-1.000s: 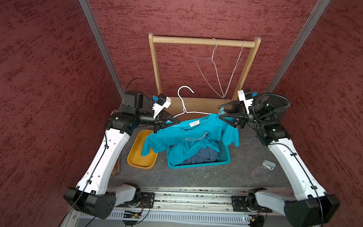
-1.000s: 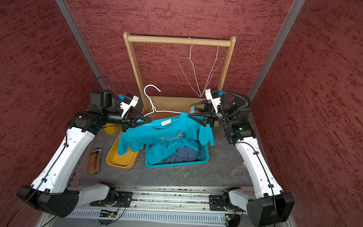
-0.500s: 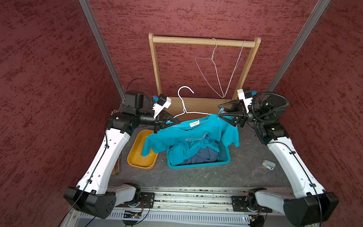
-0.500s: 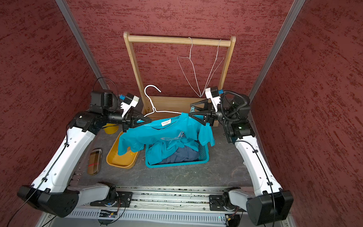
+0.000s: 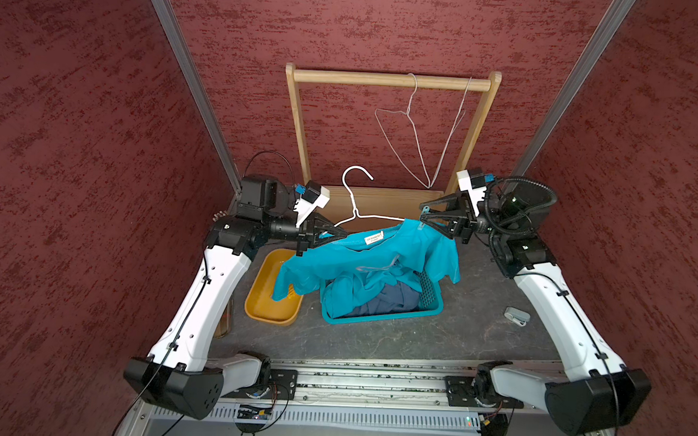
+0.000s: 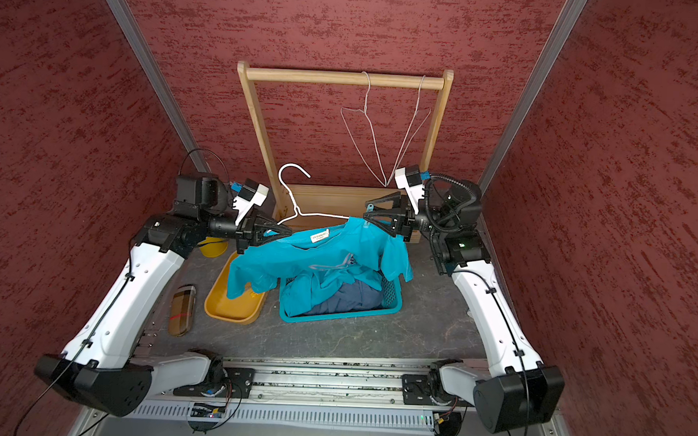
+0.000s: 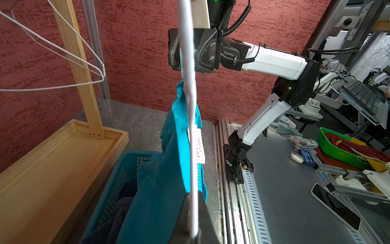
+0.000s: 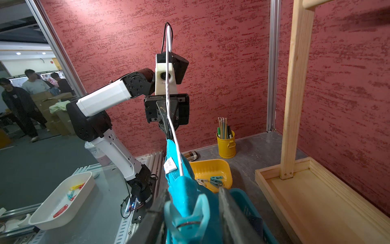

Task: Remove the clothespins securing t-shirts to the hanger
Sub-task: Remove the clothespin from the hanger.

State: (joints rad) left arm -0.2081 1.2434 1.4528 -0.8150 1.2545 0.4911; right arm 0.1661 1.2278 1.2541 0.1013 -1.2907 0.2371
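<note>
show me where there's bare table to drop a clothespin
Bare tabletop lies between the teal basket and the front rail, and right of the basket toward the right arm. The rack's wooden base looks bare. Crowded middle: teal t-shirt drapes over basket and yellow tray.

The left hand [image 6: 289, 229] grips a white hanger [image 6: 327, 215] carrying a teal t-shirt [image 6: 338, 246] over a teal basket [image 6: 336, 314].
</note>
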